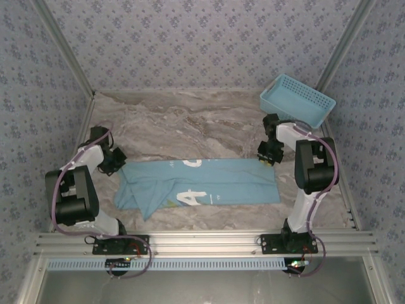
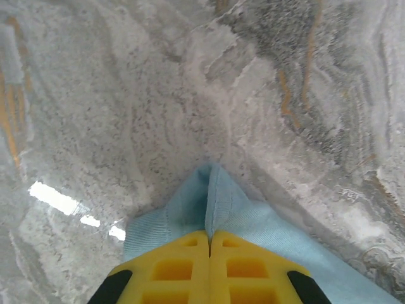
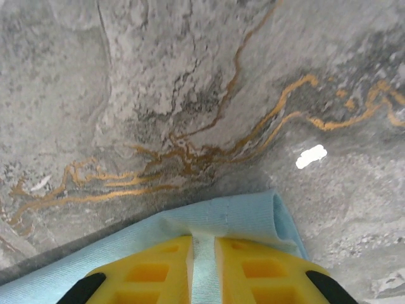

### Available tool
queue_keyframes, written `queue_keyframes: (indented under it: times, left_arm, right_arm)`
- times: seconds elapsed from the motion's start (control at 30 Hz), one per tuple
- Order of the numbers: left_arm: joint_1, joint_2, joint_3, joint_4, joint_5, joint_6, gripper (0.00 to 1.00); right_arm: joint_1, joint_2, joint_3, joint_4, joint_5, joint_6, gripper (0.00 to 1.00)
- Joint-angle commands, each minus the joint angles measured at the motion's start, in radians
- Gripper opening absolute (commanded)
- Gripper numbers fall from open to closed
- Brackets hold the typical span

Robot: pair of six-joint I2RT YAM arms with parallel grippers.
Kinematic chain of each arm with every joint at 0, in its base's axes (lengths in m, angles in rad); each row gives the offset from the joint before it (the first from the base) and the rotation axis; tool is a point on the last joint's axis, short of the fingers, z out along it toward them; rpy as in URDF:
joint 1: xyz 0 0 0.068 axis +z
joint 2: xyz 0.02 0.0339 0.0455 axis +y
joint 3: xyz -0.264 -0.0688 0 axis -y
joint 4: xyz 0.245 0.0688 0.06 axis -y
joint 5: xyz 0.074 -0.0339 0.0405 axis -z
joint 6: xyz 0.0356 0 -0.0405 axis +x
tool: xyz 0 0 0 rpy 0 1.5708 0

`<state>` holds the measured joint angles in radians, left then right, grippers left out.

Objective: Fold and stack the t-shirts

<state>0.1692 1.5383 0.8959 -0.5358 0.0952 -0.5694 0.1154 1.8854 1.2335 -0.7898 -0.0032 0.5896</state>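
- Pinching the shirt (image 1: 202, 183) at its two far corners, both arms stand set for a fold. The shirt lies as a long band across the near middle of the table (image 1: 190, 120), lettering up, with its left end bunched.
- Left gripper (image 1: 114, 161): at the far left corner. In the left wrist view its yellow fingers (image 2: 171, 266) meet, with a ridge of cloth clamped between them.
- Right gripper (image 1: 267, 155): at the far right corner. In the right wrist view its fingers (image 3: 152, 266) are drawn in on a strip of hem that fills the narrow gap between them.
- Basket (image 1: 297, 101): at the far right of the table, apart from the shirt.
- Step in hand, as judged: a lengthwise fold, with the far edge gripped and not yet carried over. The band shape suggests the shirt is already partly folded.
- Next move, as judged: open both grippers to let go of the corners, then close the left one again for a new grip. The bunched left end may drag or crease.
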Motion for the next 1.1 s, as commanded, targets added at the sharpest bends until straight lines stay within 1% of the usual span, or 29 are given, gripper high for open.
queue_keyframes:
  times: [0.0, 0.1, 0.13, 0.27, 0.33, 0.4, 0.5, 0.63, 0.77, 0.87, 0.97, 1.07]
  left_arm:
    - [0.008, 0.007, 0.009, -0.028, -0.022, -0.019, 0.02]
    - [0.003, 0.015, 0.023, -0.029, 0.000, -0.024, 0.14]
    - [-0.002, 0.006, 0.030, -0.037, -0.003, -0.024, 0.17]
    - [-0.032, -0.070, 0.075, -0.122, -0.054, -0.037, 0.28]
    - [-0.068, -0.142, 0.089, -0.168, -0.094, -0.057, 0.30]
    - [-0.116, -0.191, 0.096, -0.181, -0.096, -0.089, 0.31]
    - [-0.195, -0.200, 0.112, -0.175, -0.056, -0.145, 0.30]
    - [-0.261, -0.121, 0.104, -0.095, 0.060, -0.233, 0.22]
    - [-0.312, -0.020, 0.131, -0.104, 0.080, -0.265, 0.20]
    - [-0.321, 0.055, 0.134, -0.101, 0.088, -0.260, 0.19]
    - [-0.315, 0.145, 0.149, -0.093, 0.076, -0.237, 0.16]
    - [-0.307, 0.252, 0.207, -0.074, 0.088, -0.206, 0.15]
  right_arm:
    - [-0.016, 0.031, 0.015, -0.036, 0.062, 0.032, 0.20]
    - [-0.010, 0.025, 0.025, -0.022, 0.049, 0.028, 0.20]
    - [-0.007, 0.016, 0.030, -0.020, 0.049, 0.024, 0.20]
    - [0.013, -0.051, 0.036, -0.027, 0.101, 0.008, 0.23]
    - [0.025, -0.099, 0.031, -0.022, 0.133, -0.004, 0.25]
    - [0.044, -0.139, 0.025, -0.026, 0.159, -0.009, 0.27]
    - [0.078, -0.177, 0.013, -0.020, 0.165, -0.012, 0.28]
    - [0.129, -0.170, -0.006, 0.001, 0.092, 0.025, 0.28]
    - [0.153, -0.132, -0.029, 0.023, 0.026, 0.073, 0.27]
    - [0.147, -0.089, -0.032, 0.026, -0.028, 0.109, 0.27]
    - [0.129, -0.015, -0.009, 0.015, -0.044, 0.113, 0.27]
    - [0.105, 0.068, 0.040, 0.001, -0.055, 0.112, 0.27]
